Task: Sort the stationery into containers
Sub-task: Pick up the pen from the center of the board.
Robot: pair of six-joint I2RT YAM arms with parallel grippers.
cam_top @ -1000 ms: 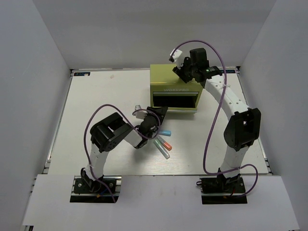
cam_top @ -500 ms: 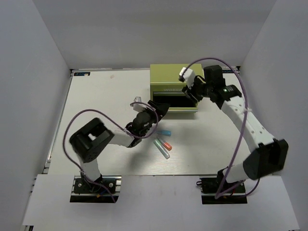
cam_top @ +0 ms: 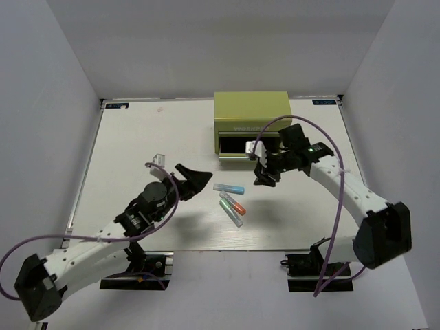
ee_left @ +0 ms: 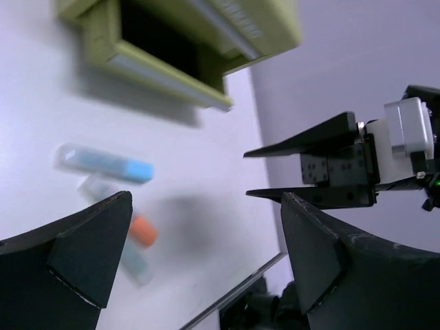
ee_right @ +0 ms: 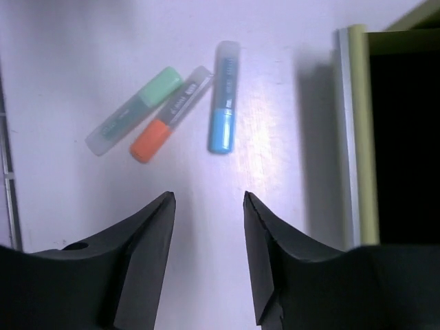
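Three highlighters (cam_top: 237, 205), blue one (cam_top: 229, 187) lying left-right, left claw (ee_left: 206, 199) wide, right claw (ee_right: 208, 196) apart.

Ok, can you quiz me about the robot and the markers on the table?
1. True or false: the left fingers are holding one of the highlighters.
2. The highlighter lying nearest the yellow-green chest is tinted: A light blue, B purple, C black.
3. How many highlighters lie on the table?
Key: 1 false, they are open and empty. 2 A. 3 three.
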